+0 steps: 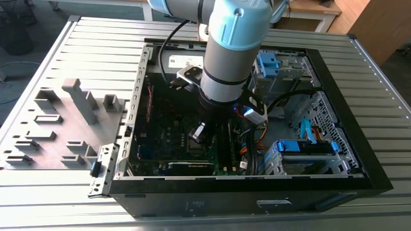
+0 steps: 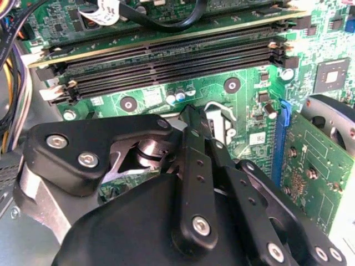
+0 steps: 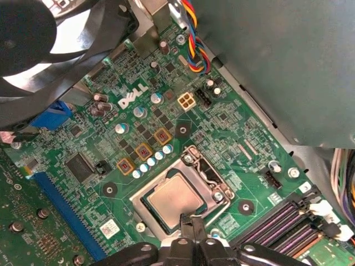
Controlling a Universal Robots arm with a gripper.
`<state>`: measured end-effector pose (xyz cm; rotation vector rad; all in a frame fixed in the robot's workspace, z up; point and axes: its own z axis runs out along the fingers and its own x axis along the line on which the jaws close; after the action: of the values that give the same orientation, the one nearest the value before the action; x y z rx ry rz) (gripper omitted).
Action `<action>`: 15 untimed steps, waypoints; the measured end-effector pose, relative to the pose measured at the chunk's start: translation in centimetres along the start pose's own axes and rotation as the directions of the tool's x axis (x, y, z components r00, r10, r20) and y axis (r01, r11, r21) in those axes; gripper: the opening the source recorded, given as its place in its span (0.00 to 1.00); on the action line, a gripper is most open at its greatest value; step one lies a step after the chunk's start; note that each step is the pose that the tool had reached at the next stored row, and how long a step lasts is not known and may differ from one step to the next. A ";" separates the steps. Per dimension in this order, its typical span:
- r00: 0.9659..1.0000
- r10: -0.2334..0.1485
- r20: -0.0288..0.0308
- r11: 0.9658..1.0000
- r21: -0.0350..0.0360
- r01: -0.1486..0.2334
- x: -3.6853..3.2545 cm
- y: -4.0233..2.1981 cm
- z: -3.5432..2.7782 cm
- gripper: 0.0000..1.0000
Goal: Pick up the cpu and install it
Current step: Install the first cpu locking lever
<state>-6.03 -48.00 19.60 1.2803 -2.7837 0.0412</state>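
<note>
The cpu (image 3: 173, 198), a flat square chip with a silver-grey top, lies flat in the metal-framed socket (image 3: 219, 185) on the green motherboard (image 3: 233, 122). My gripper (image 3: 190, 223) hangs just over the cpu's near edge with its black fingers (image 2: 192, 138) drawn together and nothing between them. In the exterior view the gripper (image 1: 198, 134) reaches down into the open computer case (image 1: 334, 120), over the middle of the board. Whether the fingertips touch the chip I cannot tell.
Black memory slots (image 2: 166, 61) run beside the socket. A black fan (image 3: 33, 39) and bundled wires (image 3: 191, 33) stand close by. A card (image 1: 189, 168) and blue drive cages (image 1: 301, 147) crowd the case. The grey fixture tray (image 1: 57, 125) lies at the exterior view's left.
</note>
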 end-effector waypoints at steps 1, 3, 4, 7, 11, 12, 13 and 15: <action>1.000 0.000 -0.001 1.000 0.001 0.000 0.00 0.00 0.04 0.11; 1.000 0.000 -0.003 1.000 0.002 0.000 -0.01 0.00 0.12 0.11; 1.000 0.000 -0.004 1.000 0.003 0.000 -0.01 -0.01 0.15 0.11; 1.000 0.000 -0.005 1.000 0.004 0.000 0.01 -0.02 0.22 0.11; 1.000 0.001 -0.006 1.000 0.005 0.000 0.05 -0.06 0.29 0.11; 1.000 0.000 -0.006 1.000 0.005 0.000 0.05 -0.07 0.28 0.11; 1.000 0.001 -0.006 1.000 0.005 0.000 0.06 -0.07 0.29 0.11; 1.000 0.001 -0.006 1.000 0.005 0.000 0.06 -0.07 0.29 0.11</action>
<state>-6.03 -48.11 19.32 1.2785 -2.7807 0.0523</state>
